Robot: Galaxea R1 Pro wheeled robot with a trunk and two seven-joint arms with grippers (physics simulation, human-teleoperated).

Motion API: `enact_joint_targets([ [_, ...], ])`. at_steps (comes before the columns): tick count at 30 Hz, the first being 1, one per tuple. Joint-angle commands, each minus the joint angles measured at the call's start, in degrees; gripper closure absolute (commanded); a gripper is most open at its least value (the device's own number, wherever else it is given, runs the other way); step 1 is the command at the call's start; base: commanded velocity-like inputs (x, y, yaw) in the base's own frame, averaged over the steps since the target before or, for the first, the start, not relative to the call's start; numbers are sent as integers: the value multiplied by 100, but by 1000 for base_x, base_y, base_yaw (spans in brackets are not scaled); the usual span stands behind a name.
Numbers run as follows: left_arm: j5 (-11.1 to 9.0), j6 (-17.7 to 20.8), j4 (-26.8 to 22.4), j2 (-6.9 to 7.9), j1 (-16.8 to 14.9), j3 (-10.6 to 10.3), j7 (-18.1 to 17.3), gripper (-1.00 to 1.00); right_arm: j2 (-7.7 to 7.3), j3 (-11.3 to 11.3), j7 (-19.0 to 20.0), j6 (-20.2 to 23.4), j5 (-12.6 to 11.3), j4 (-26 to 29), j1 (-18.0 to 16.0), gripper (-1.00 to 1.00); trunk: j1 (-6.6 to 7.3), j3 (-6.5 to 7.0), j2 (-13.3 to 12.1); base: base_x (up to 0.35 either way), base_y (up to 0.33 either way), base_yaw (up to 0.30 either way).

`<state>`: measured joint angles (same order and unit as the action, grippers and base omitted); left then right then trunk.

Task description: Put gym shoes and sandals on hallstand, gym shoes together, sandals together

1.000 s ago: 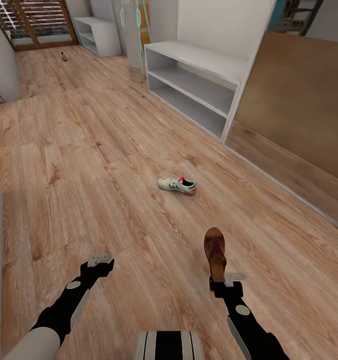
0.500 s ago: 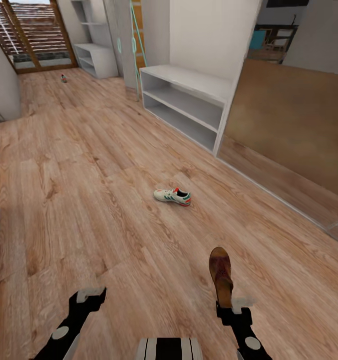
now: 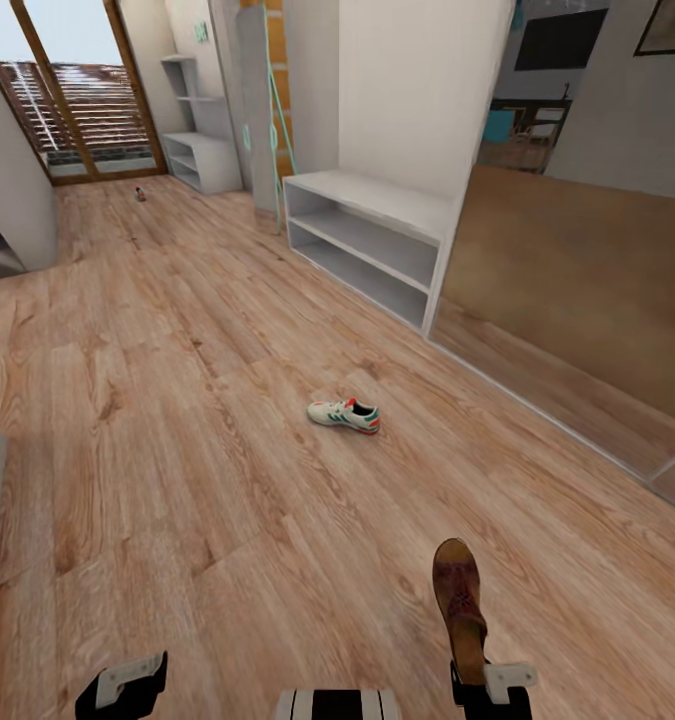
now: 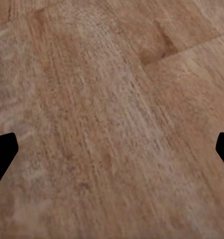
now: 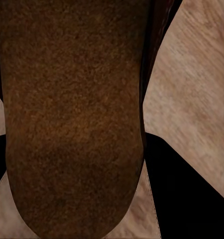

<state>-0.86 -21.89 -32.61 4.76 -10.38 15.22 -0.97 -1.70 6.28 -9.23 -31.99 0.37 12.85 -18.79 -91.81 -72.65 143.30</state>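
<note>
Sandal [image 3: 459, 602]: dark brown, tan insole, held | gym shoe [image 3: 344, 414]: white, green-striped, floor

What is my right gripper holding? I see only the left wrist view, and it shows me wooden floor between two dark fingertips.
Observer: The right gripper is shut on a brown sandal, which sticks out forward from it in the head view.
Operator: Is any gym shoe close to me?
Observer: One gym shoe lies on the corridor floor ahead, white with green stripes and an orange-red heel.
Operator: Where is a rack from there?
Observer: A white bench unit with two open shelf levels stands beyond the shoe, against the wall on the right side of the corridor.
Operator: And my left gripper?
Observer: The left gripper is open and holds nothing.
</note>
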Motion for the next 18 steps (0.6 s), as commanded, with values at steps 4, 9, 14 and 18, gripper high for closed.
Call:
enact_joint_targets([
  [4, -10, -23, 8, -5, 6, 28, -22, -100, -5, 49, -43, -26, -11, -14, -2, 100, 11, 121, -4, 0, 0, 0],
  [9, -6, -25, 16, -14, 9, 33, -32, -100, 6, 46, -52, -28, -22, -15, -2, 100, 101, 236, -166, 0, 0, 0],
  [14, -9, -32, 129, -18, 10, 33, -34, -100, 19, 41, -60, -31, -35, -5, -2, 100, 211, 328, -367, 0, 0, 0],
  [18, 2, -51, 175, -27, 10, 22, -34, -100, 13, 35, -69, -44, -29, -7, -2, 100, 299, 401, -527, 0, 0, 0],
])
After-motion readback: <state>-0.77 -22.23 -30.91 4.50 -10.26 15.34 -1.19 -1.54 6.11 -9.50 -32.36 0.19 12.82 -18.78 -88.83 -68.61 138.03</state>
